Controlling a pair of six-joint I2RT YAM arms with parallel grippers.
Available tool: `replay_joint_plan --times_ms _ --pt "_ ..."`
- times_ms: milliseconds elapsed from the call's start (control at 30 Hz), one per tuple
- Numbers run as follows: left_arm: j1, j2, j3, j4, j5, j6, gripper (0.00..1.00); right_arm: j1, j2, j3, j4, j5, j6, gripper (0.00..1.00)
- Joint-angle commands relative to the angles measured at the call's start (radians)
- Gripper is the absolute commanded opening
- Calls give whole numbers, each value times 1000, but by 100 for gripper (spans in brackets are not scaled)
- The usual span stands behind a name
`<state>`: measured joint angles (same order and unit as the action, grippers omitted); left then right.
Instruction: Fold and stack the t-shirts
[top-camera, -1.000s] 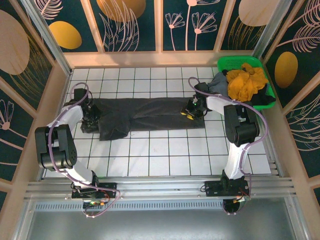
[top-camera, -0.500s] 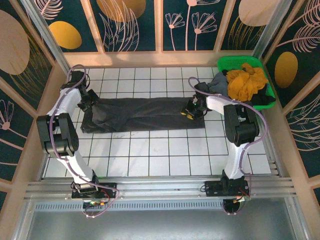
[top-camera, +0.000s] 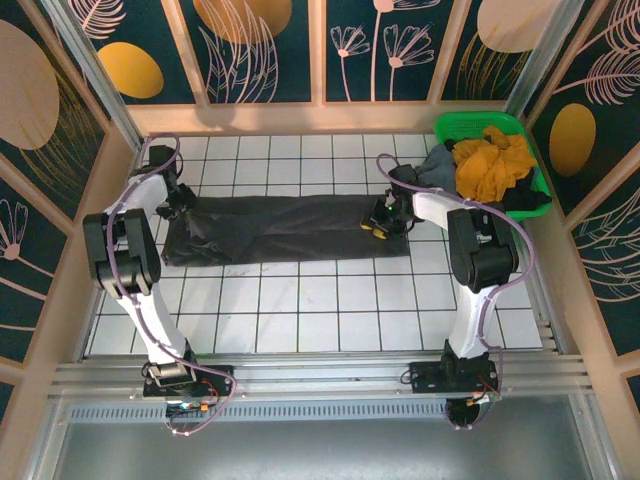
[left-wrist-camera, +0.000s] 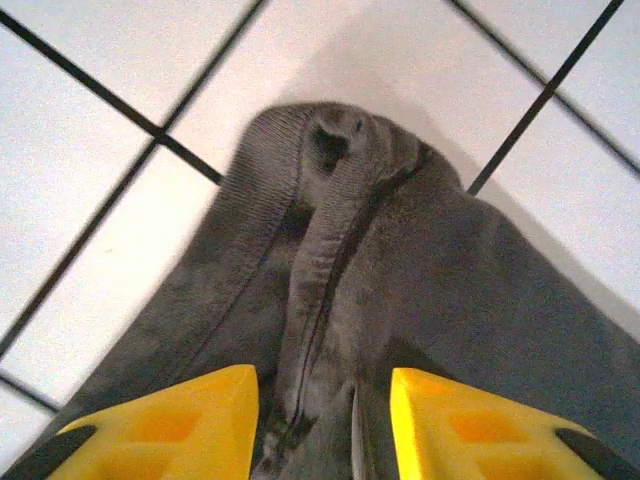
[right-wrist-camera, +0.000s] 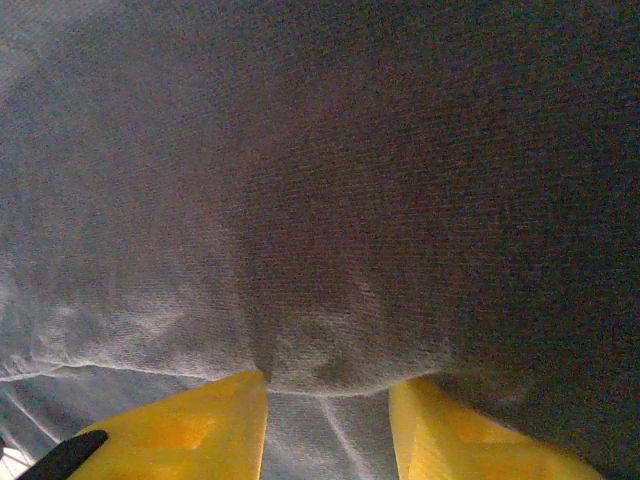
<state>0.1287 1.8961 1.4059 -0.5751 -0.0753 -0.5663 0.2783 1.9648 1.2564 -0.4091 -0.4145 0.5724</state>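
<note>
The dark charcoal t-shirt lies as a long folded strip across the tiled table. My left gripper is at its left end. In the left wrist view its yellow fingers stand apart, open, over a bunched seam of the cloth. My right gripper rests on the strip's right end. There its fingers are also apart, open, and a fold of the grey cloth lies over and between the tips. Mustard-yellow, lighter grey and black shirts are heaped in the basket.
The green plastic basket stands at the back right corner, just right of my right arm. Wooden walls close in the table on the left, back and right. White tiles lie bare in front of the strip.
My left gripper carried the shirt's near-left flap up toward the back, narrowing the shirt into a strip, then opened and let go of it. The right gripper stayed put.
</note>
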Motion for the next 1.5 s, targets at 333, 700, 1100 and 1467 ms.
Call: replay_joint_plan --times_ms 333,700,1100,1467 --pt "-127 -233 -391 241 284 -235 10 5 13 18 -13 -28 -25 39" --pt "-127 -246 -530 235 240 -195 4 4 14 0 -13 -27 -25 39" --pt "-129 -270 -358 113 -28 -123 35 8 -78 9 -4 -16 -29 39" --pt "-148 -331 -362 180 210 -392 26 -30 -98 45 -17 45 -67 39"
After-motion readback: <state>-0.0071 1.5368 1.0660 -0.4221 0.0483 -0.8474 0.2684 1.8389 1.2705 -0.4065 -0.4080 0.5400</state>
